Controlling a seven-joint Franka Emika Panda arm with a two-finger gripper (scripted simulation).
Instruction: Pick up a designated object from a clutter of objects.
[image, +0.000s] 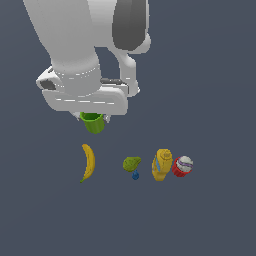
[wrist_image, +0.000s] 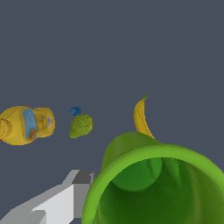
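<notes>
The bright green cup (image: 93, 122) hangs in the air under the arm's white hand, above the row of items, with my gripper (image: 92, 118) shut on its rim. Close up in the wrist view, the cup (wrist_image: 153, 183) fills the near corner, its hollow inside showing, and one grey-tipped finger (wrist_image: 81, 183) lies against its outer wall. The other finger is hidden. Below on the floor lie the yellow banana (image: 88, 162), the olive pear (image: 132, 163), the tiny blue piece (image: 135, 175), the yellow bottle (image: 161, 164) and the red can (image: 182, 166).
The wrist view also shows the banana (wrist_image: 141, 117), the pear (wrist_image: 81, 126), the blue piece (wrist_image: 75, 110) and the bottle (wrist_image: 26, 124) on the dark grey floor. The arm's large white body fills the upper part of the exterior view.
</notes>
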